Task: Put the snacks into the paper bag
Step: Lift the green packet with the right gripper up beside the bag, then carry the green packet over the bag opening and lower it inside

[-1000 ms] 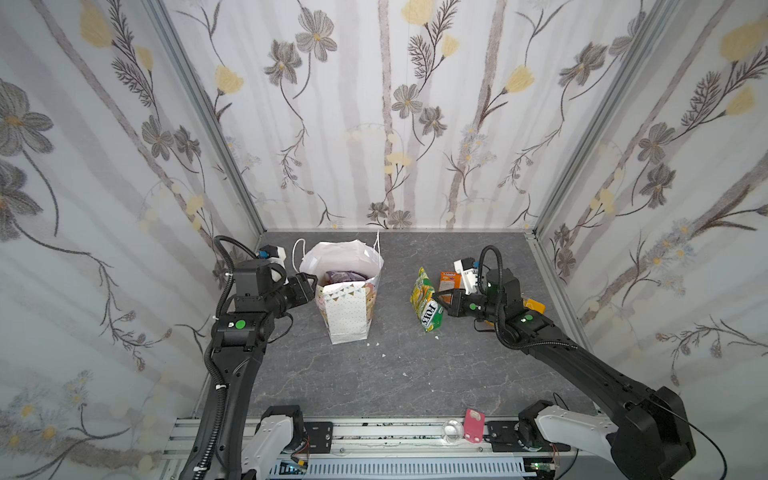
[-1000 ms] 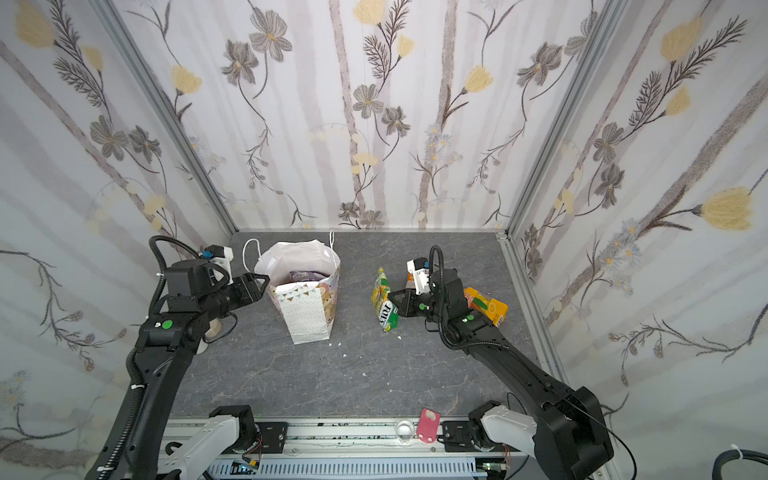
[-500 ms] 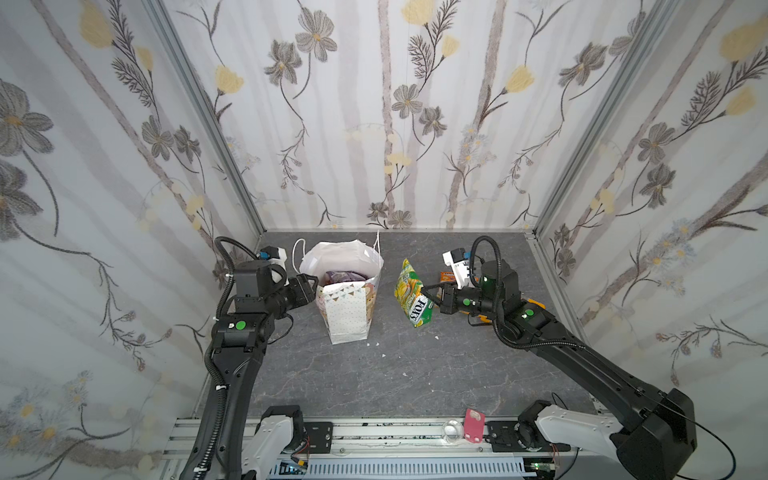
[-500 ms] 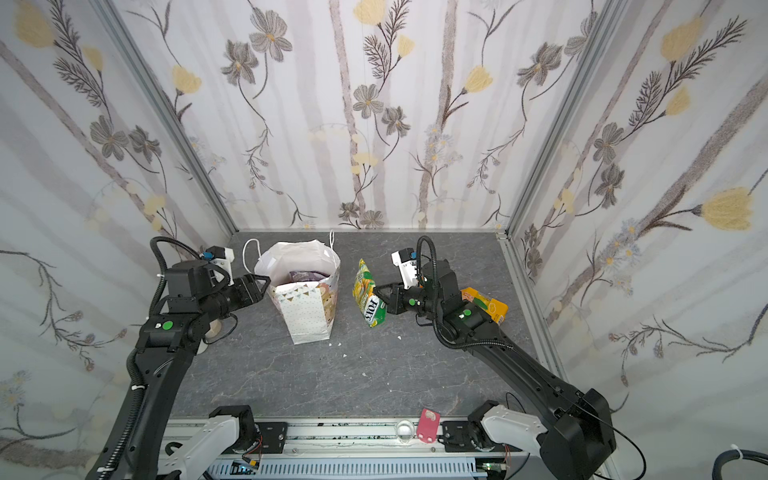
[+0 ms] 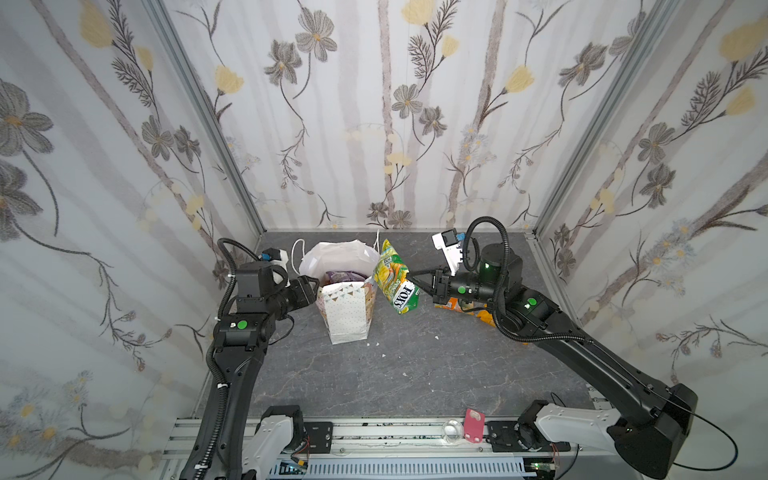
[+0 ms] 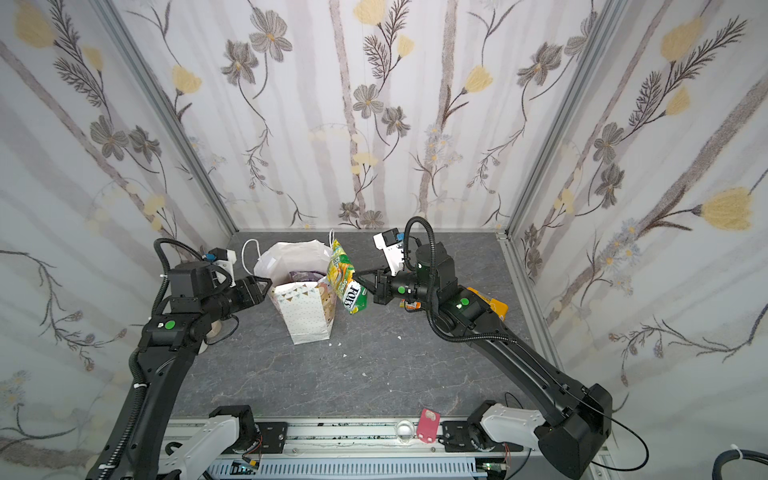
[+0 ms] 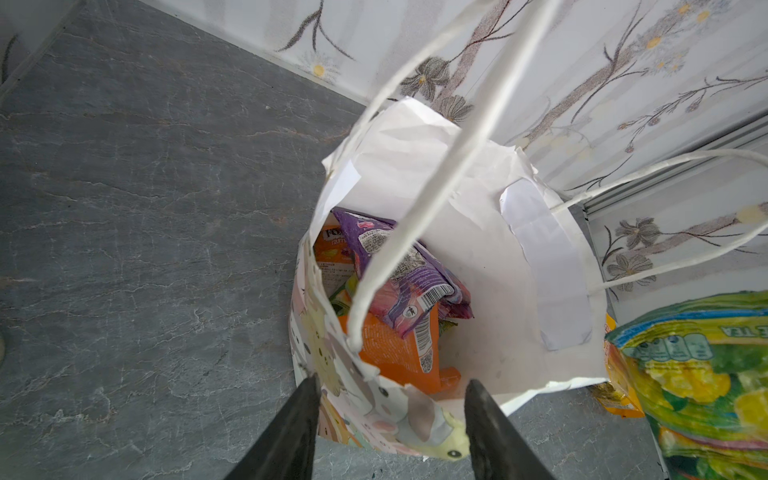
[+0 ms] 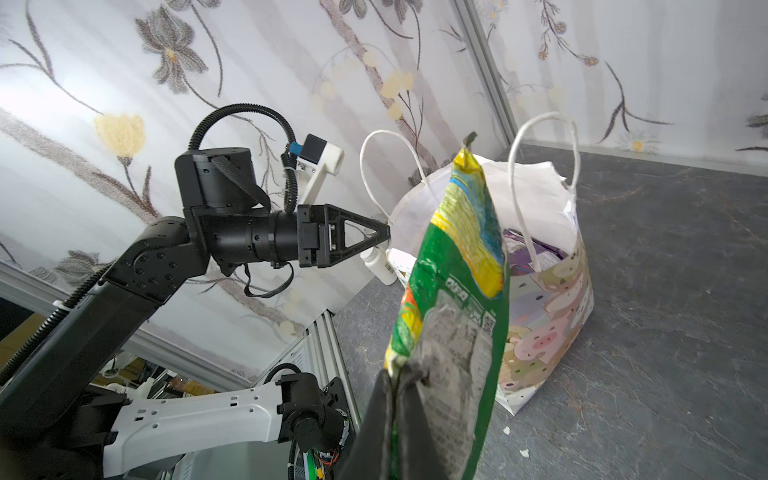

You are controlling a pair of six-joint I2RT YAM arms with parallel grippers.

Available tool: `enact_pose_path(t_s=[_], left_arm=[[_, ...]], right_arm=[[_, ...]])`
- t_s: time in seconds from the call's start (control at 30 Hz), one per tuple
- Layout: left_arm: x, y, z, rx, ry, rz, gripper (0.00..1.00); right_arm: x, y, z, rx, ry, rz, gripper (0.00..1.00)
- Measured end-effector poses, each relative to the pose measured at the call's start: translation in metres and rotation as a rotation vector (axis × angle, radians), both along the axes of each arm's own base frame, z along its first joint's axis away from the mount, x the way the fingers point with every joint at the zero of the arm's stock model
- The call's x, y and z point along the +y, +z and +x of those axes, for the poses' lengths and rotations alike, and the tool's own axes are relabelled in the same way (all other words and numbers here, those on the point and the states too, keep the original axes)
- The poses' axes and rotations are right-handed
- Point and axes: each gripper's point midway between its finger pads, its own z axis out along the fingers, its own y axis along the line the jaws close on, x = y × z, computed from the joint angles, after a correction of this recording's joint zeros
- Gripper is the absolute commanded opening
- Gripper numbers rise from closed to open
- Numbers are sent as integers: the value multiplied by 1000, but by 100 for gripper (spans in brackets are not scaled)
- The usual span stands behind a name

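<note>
The white paper bag (image 5: 347, 309) (image 6: 305, 311) stands upright left of the middle, mouth open. A purple packet (image 7: 399, 266) and orange packets (image 7: 395, 353) lie inside it. My left gripper (image 5: 313, 286) (image 7: 390, 390) is at the bag's left rim, its fingers part open. My right gripper (image 5: 409, 276) (image 8: 399, 374) is shut on the edge of a green-yellow FOX'S packet (image 5: 395, 278) (image 6: 345, 278) (image 8: 457, 291). That packet hangs upright in the air against the bag's right rim. More orange packets (image 5: 461, 305) (image 6: 492, 305) lie on the table under the right arm.
A small white bottle (image 8: 378, 266) is left of the bag, under the left arm. White crumbs (image 5: 384, 355) dot the grey table in front of the bag. A pink tag (image 5: 473, 430) sits on the front rail. Flowered walls close in on three sides.
My right gripper has carried the FOX'S packet up and left, from the table's right part to the bag's right rim. The left gripper and bag have stayed put.
</note>
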Motion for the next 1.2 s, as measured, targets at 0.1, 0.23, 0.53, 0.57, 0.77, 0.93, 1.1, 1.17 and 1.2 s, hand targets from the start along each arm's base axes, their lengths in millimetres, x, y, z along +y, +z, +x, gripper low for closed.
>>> enact_pose_path(t_s=[0.1,0.23,0.53,0.57,0.77,0.93,1.1,1.17,1.2], left_arm=[[0,-1,0,1,-1,0,55],[-1,-4,-1,8,-6,-4,55],[-1,-5,-1,11,-7,-5,55],[-1,-5,-1,12,-7,-5,55],[-1,-5,-1,13,-7,-5,55],[-2,-6,-1,14,-9,-6,55],[-3,-7,-3,15,-13,-8,55],[-3,-8,-3,15,-14,-8,55],[-3,-7,-3,14,-16,-8,55]], right_arm=[[8,14,-3,-29,35,6,0],[20,30,-4,-63,68,12,0],[51,53,2,-116,120,23,0],[55,54,4,-119,123,21,0],[79,55,19,-140,144,-1,0],[104,54,40,-157,181,-30,0],[117,43,55,-164,213,-84,0],[117,37,64,-160,216,-98,0],[116,33,69,-151,212,-107,0]])
